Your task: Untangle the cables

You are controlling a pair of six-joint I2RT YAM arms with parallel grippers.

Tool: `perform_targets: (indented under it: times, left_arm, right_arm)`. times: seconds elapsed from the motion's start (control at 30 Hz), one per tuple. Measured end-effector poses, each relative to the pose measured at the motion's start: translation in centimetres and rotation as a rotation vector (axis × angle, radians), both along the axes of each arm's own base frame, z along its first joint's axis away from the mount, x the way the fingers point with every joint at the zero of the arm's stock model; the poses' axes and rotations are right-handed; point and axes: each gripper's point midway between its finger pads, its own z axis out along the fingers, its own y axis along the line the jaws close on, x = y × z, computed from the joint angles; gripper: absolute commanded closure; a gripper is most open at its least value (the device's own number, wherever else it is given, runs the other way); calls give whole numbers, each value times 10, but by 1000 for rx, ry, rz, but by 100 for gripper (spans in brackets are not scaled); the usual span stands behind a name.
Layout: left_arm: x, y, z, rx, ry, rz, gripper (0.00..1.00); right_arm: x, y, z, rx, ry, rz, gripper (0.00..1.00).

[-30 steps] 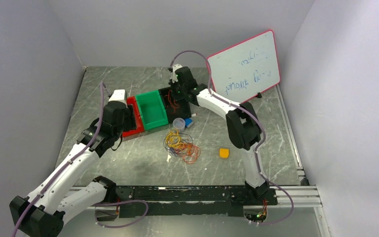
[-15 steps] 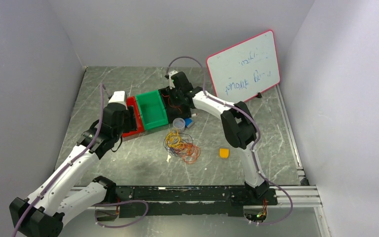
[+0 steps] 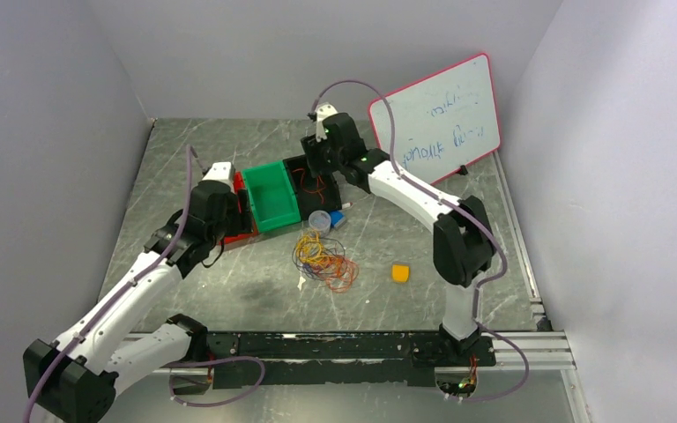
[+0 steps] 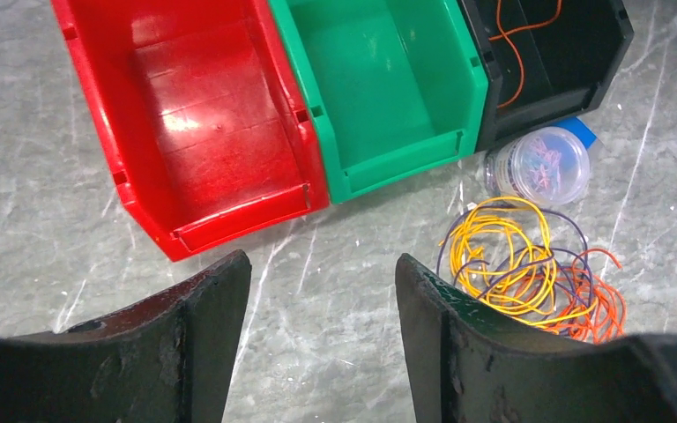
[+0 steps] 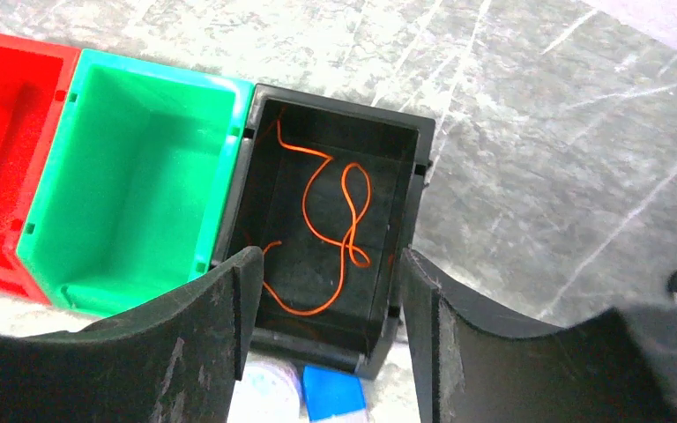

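A tangle of yellow, orange and dark purple cables (image 3: 322, 260) lies on the grey table in front of the bins; the left wrist view shows the tangle (image 4: 529, 273) at the right. A single orange cable (image 5: 335, 220) lies loose inside the black bin (image 5: 405, 132). My right gripper (image 5: 331, 256) hovers open above that bin's back part, with nothing between its fingers. It shows at the back of the top view (image 3: 316, 167). My left gripper (image 4: 322, 264) is open and empty over bare table just before the red bin (image 4: 203, 132), left of the tangle.
A green bin (image 4: 379, 79) stands between the red and black ones. A clear lidded cup (image 4: 542, 163) and a blue piece (image 5: 331, 392) sit by the black bin's front. A yellow block (image 3: 400, 272) lies to the right. A whiteboard (image 3: 436, 119) leans at the back right.
My right gripper has opened above the black bin, and the orange cable now lies free inside it. My left gripper has opened a little wider and shifted slightly.
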Motion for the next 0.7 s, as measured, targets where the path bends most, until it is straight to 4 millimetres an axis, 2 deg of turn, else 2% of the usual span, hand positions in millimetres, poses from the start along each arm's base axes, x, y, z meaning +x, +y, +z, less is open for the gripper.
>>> perform_targets:
  times: [0.17,0.43,0.6,0.7]
  left_arm:
    - [2,-13,-7,-27,31,-50,35]
    - [8,-46,-14,-116,59,-145,38]
    - [7,-72,-31,-126,115,-209,39]
    - [5,-85,-40,-135,141,-234,39]
  right_arm:
    - [-23,-17,18,33,-25,-4,38]
    - [-83,-60,12,119,36,-58,40]
    - [-133,-81,3,197,116,-55,40]
    - [-171,-90,-6,252,167,-7,40]
